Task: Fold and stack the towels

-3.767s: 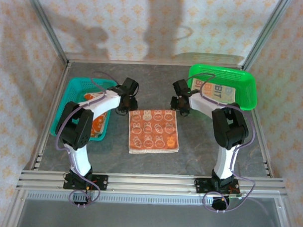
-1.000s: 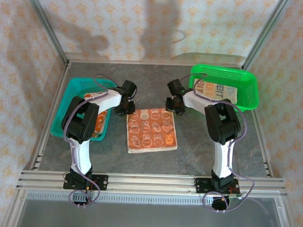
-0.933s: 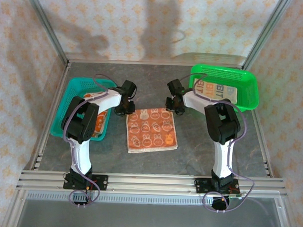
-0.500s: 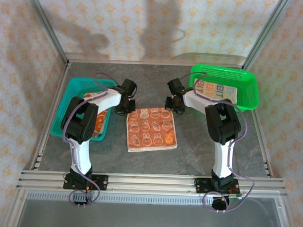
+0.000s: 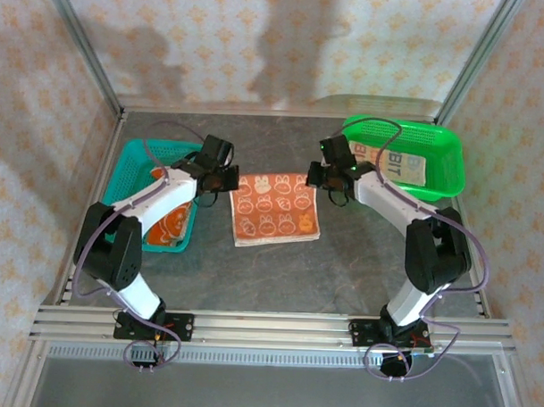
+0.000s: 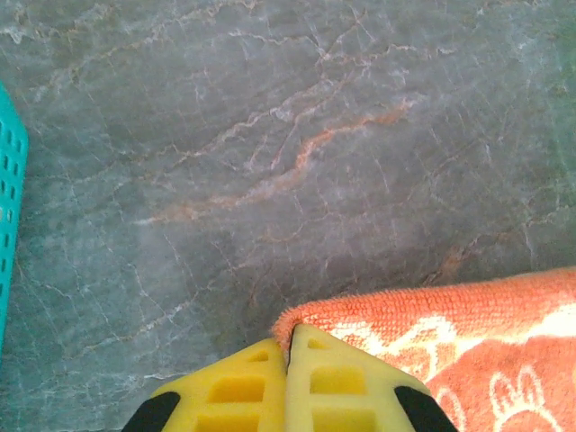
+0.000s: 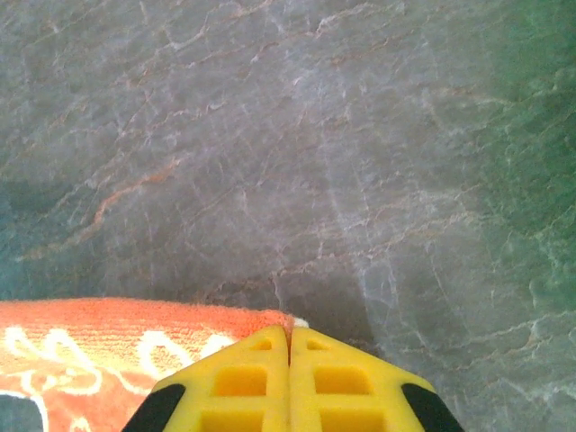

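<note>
An orange towel (image 5: 276, 208) with white rabbit figures hangs in the middle of the table, its far edge raised and its near edge on the surface. My left gripper (image 5: 228, 180) is shut on the towel's far left corner; the left wrist view has the yellow fingertips (image 6: 315, 360) pinching the orange towel (image 6: 450, 315). My right gripper (image 5: 319, 177) is shut on the far right corner, and in the right wrist view its fingertips (image 7: 261, 364) close on the towel's edge (image 7: 135, 328). More orange towels (image 5: 168, 225) lie in the teal basket. A cream lettered towel (image 5: 398, 163) lies in the green basket.
The teal mesh basket (image 5: 130, 158) stands at the left, close to my left arm. The green mesh basket (image 5: 400, 128) stands at the back right, just beyond my right arm. Grey marbled table (image 5: 278, 284) spreads in front of the towel. Metal frame posts border the table.
Both grippers have closed on the towel's far corners and risen. The towel's far edge is now lifted and the cloth has shifted toward the back.
</note>
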